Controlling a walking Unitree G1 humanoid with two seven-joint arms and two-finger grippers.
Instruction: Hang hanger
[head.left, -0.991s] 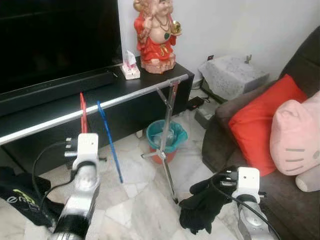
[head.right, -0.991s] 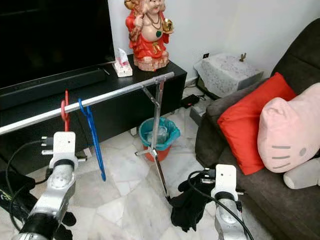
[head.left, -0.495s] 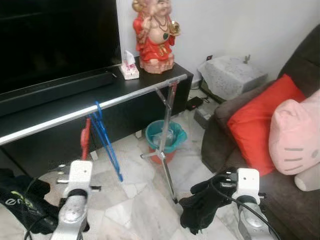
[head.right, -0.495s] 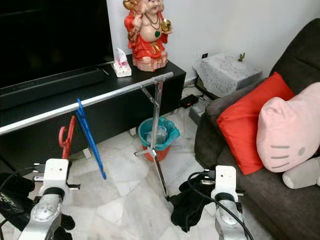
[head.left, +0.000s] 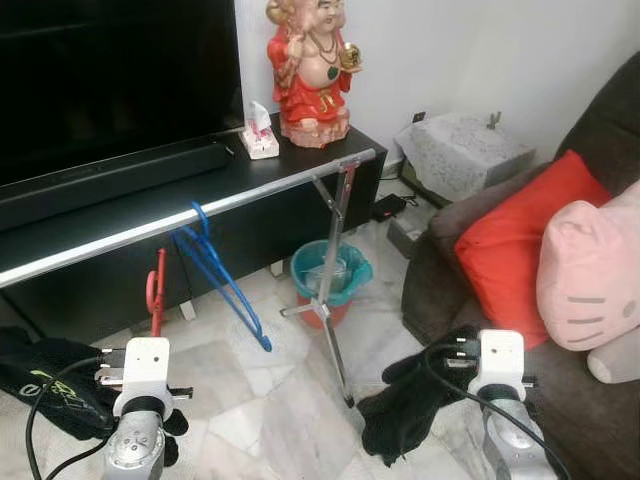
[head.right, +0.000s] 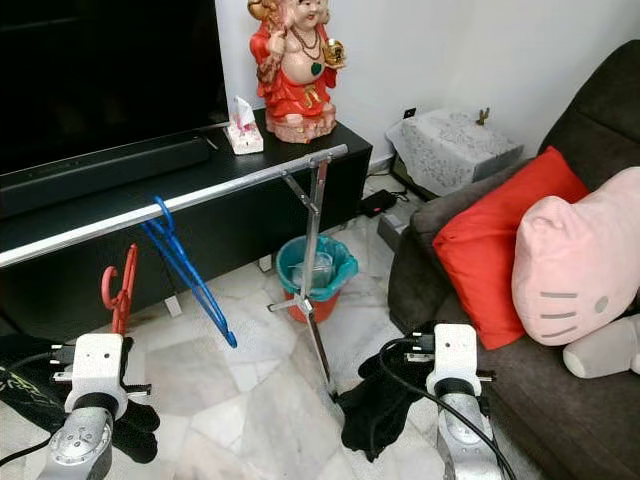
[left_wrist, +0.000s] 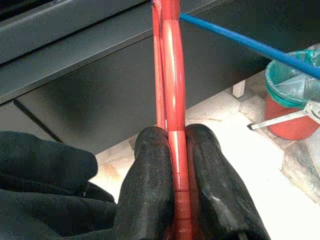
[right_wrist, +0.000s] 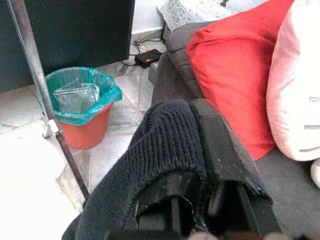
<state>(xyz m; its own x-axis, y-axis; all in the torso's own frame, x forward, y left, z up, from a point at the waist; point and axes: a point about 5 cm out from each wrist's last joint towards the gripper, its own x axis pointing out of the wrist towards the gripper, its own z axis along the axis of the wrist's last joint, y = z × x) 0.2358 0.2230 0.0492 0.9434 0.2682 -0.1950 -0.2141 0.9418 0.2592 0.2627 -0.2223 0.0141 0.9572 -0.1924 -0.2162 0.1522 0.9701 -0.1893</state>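
A red hanger (head.left: 156, 294) stands upright below the silver rail (head.left: 110, 238), its hook clear of the bar. My left gripper (left_wrist: 173, 136) is shut on its lower part, below the rail. The black fingers (left_wrist: 150, 175) press on both sides of the red plastic (left_wrist: 172, 75). A blue hanger (head.left: 224, 280) hangs from the rail by its hook, tilted out to the right. My right gripper (right_wrist: 194, 107) sits low by the sofa, shut on a black knitted cloth (head.left: 408, 402) that hangs clear of the floor.
The rail's stand (head.left: 334, 262) and a red bin with a teal liner (head.left: 331, 272) are at centre. Behind the rail is a black TV console (head.left: 250, 220) with a red statue (head.left: 313, 70). A sofa with a red cushion (head.left: 512, 245) lies right; a black cloth hangs left.
My left arm has come down from the rail with the red hanger, which now sits below the bar. The blue hanger has swung out to the right. The right arm has barely moved.
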